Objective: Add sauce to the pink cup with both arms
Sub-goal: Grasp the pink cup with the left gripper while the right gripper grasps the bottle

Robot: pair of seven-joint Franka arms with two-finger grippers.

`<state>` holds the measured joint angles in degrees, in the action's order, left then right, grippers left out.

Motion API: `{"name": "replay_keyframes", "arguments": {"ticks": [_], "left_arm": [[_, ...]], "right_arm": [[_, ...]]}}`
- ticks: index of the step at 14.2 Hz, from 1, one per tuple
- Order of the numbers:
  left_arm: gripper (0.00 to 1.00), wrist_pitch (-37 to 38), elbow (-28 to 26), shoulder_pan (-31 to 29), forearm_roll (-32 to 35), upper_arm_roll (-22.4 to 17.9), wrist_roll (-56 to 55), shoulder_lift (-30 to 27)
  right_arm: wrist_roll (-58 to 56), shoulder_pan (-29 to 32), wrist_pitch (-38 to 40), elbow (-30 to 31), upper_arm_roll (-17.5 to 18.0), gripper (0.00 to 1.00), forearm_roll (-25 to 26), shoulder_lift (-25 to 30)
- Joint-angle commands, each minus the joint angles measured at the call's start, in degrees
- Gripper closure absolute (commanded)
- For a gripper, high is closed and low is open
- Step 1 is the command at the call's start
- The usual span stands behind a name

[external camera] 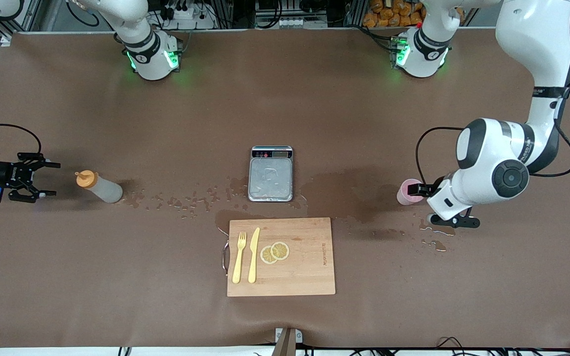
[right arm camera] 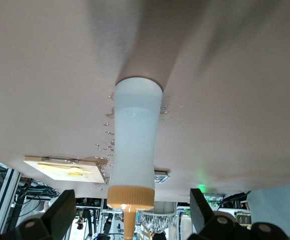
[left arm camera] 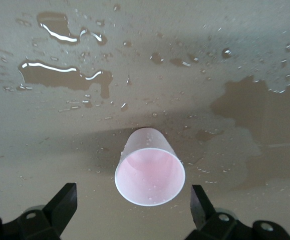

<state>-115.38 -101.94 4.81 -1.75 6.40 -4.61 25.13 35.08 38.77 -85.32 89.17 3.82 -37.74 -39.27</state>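
Note:
The sauce bottle (external camera: 99, 187), greyish-white with an orange cap, stands upright toward the right arm's end of the table. My right gripper (external camera: 56, 179) is open and level with it, a short gap from its cap. In the right wrist view the bottle (right arm camera: 134, 140) is centred between the spread fingers of my right gripper (right arm camera: 132, 195). The pink cup (external camera: 407, 192) stands upright toward the left arm's end. My left gripper (external camera: 422, 203) is open above it. In the left wrist view the cup (left arm camera: 150, 170) has its rim between the fingers of my left gripper (left arm camera: 133, 192), untouched.
A steel scale (external camera: 270, 174) sits mid-table. Nearer the front camera lies a wooden cutting board (external camera: 309, 267) with a yellow fork (external camera: 239, 257), a knife (external camera: 254, 254) and lemon slices (external camera: 274, 252). Water drops (external camera: 176, 200) lie between bottle and scale, and puddles (external camera: 433, 242) near the cup.

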Motion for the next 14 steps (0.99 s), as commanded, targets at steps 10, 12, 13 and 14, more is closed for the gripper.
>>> {"name": "replay_keyframes", "arguments": {"ticks": [10,12,13,14], "left_arm": [[0.00,-7.3,-7.3,-1.2,-0.8,0.0,-0.6,1.2],[0.00,-7.3,-7.5,-1.1,-0.8,0.0,-0.6,1.5],[0.01,-7.3,-7.7,-1.1,-0.8,0.0,-0.6,1.6],[0.22,-7.3,-7.7,-1.1,-0.8,0.0,-0.6,1.6]], "right_arm": [[1.2,4.0,6.1,-3.4,1.2,0.00,-8.2,-13.1],[1.0,3.0,6.0,-3.4,1.4,0.00,-8.3,-13.1],[0.9,2.5,6.0,-3.4,1.4,0.00,-8.3,-13.2],[0.9,1.9,5.8,-3.4,1.4,0.00,-8.4,-13.3]]}}
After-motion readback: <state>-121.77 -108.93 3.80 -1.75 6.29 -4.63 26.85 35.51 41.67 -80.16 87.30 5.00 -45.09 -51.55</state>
